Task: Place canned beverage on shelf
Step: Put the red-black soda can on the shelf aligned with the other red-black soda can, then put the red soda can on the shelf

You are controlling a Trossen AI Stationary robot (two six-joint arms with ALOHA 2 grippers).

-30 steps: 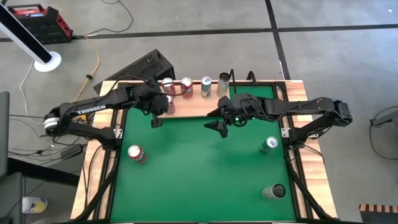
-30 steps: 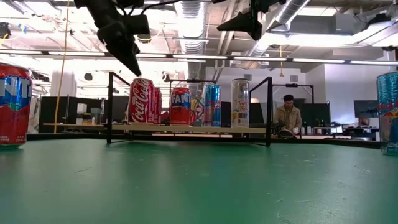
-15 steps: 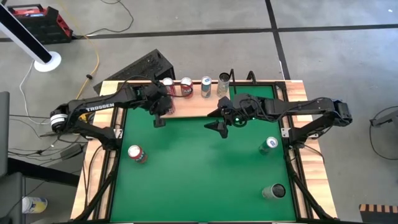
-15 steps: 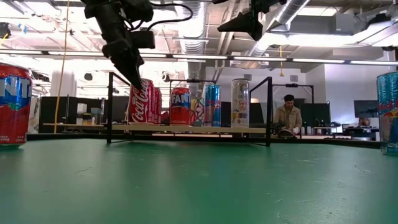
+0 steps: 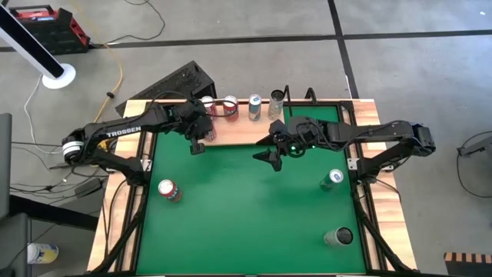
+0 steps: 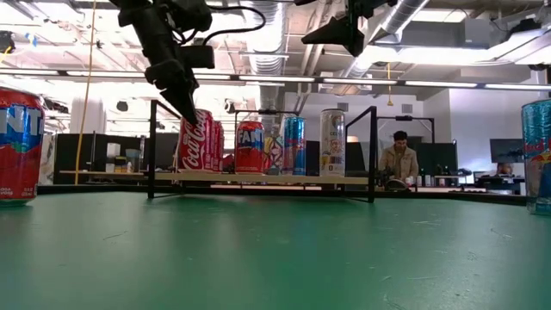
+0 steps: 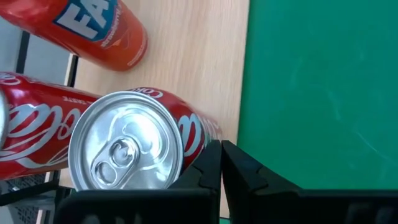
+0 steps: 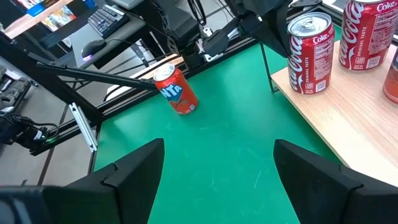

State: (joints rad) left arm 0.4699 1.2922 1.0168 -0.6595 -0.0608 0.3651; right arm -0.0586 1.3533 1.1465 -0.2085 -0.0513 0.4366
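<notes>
The left gripper [image 6: 191, 114] has dropped over the past second to the shelf's [image 5: 234, 134] left end. It has barely shifted in the last half second. Its fingers [image 7: 210, 167] are pressed together, holding nothing, with their tips just beside the Coke can [image 7: 127, 149]. That can stands upright on the shelf at its front left, so this placement looks done or is being nudged true. The right gripper [image 5: 273, 156] hangs before the shelf's right half, fingers wide. More cans [image 5: 167, 188] wait off the shelf.
</notes>
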